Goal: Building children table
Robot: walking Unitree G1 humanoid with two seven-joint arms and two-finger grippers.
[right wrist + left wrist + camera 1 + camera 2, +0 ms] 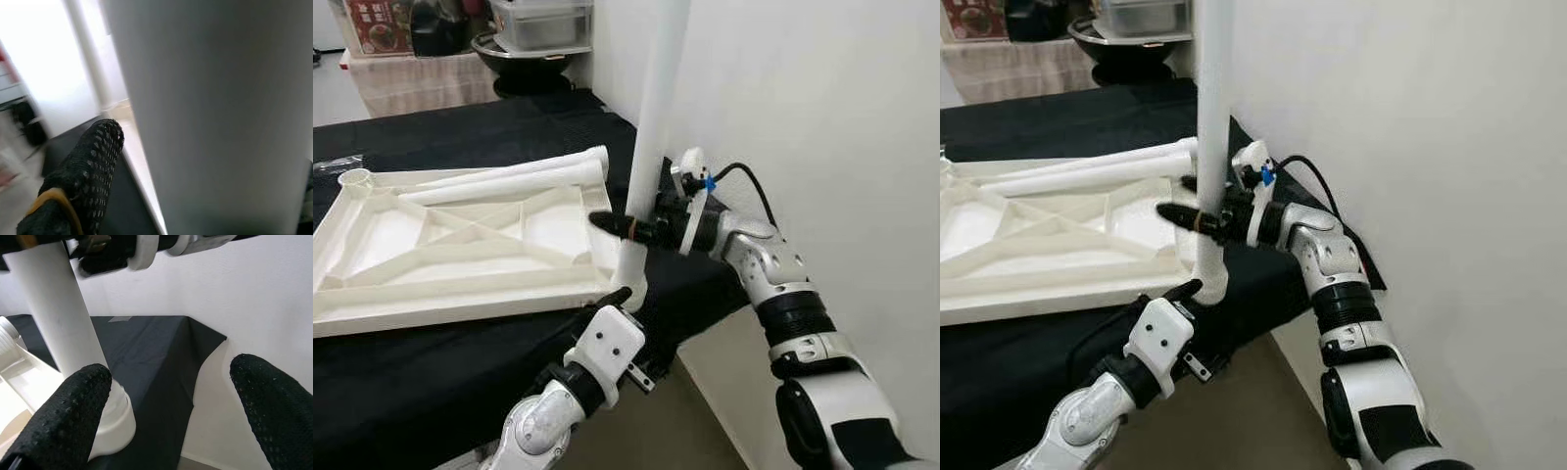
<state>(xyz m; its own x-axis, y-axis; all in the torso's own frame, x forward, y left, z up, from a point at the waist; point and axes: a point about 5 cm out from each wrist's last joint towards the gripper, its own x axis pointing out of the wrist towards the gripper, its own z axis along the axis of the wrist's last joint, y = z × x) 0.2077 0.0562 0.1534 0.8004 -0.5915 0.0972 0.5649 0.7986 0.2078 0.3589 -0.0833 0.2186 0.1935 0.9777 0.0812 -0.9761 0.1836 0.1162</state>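
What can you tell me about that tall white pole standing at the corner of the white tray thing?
The pole is a smooth, white, plastic-looking tube, standing nearly upright in a round socket at the near right corner of the upturned tabletop. Its top runs out of frame. The right gripper clamps it low down; the left gripper sits open at its base.

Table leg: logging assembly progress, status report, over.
Right gripper shut on upright table leg at tabletop corner socket. Left gripper open beside leg base. Two spare legs on tabletop. Nothing blocking.
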